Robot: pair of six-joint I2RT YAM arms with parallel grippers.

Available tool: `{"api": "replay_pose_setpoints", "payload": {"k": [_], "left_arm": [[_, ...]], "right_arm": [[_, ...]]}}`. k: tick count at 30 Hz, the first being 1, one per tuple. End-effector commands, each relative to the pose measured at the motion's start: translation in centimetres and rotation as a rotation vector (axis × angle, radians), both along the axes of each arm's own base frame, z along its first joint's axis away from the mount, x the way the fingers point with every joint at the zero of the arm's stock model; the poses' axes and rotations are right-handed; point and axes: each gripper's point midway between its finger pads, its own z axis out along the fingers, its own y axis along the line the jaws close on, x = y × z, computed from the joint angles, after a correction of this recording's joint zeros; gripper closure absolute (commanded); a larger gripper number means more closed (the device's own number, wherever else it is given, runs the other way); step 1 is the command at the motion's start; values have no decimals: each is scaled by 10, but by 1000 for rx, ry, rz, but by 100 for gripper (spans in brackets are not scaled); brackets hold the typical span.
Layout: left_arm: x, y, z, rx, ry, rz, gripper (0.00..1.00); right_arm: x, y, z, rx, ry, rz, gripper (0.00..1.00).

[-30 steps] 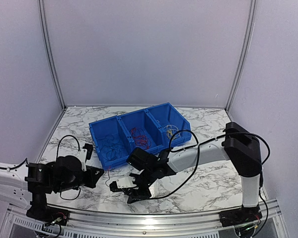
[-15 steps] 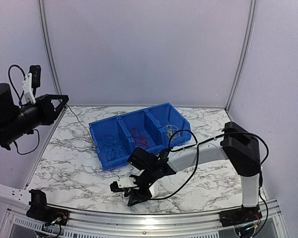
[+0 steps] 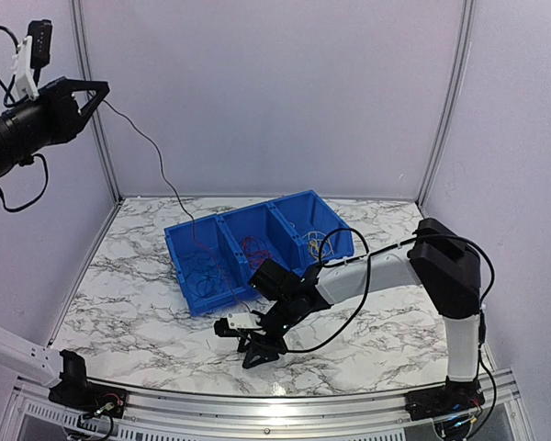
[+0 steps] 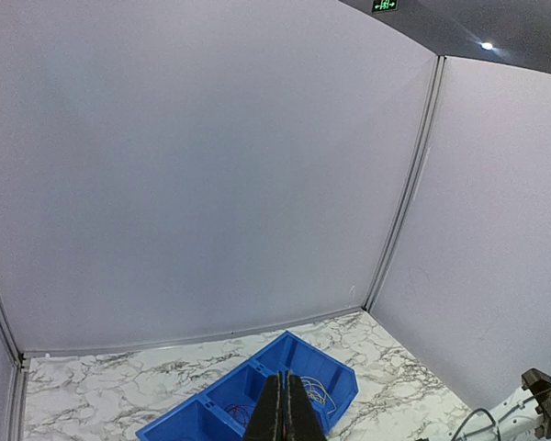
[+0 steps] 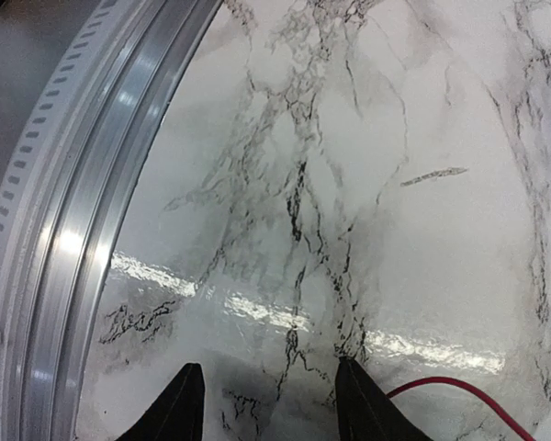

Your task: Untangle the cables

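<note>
My left gripper is raised high at the far left and shut on a thin dark cable. The cable hangs in a slack curve over the left compartment of the blue bin, where a dark blue bundle lies. A red bundle is in the middle compartment and a yellow one in the right. In the left wrist view the closed gripper points about level at the back wall above the bin. My right gripper is open and low over the table. A red cable lies beside the right gripper.
The metal rail along the table's front edge is close to my right gripper. Thick black arm cables loop over the right arm. Walls close the table at the back and both sides.
My left arm has risen from table level to high at the left, drawing the dark cable up from the table in front of the bin. My right gripper has shifted slightly right.
</note>
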Motion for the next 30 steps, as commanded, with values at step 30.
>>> {"api": "replay_pose_setpoints", "payload": {"k": [30], "left_arm": [[10, 51, -19, 137, -31, 253, 100]], "right_arm": [[11, -98, -30, -268, -136, -36, 65]]}}
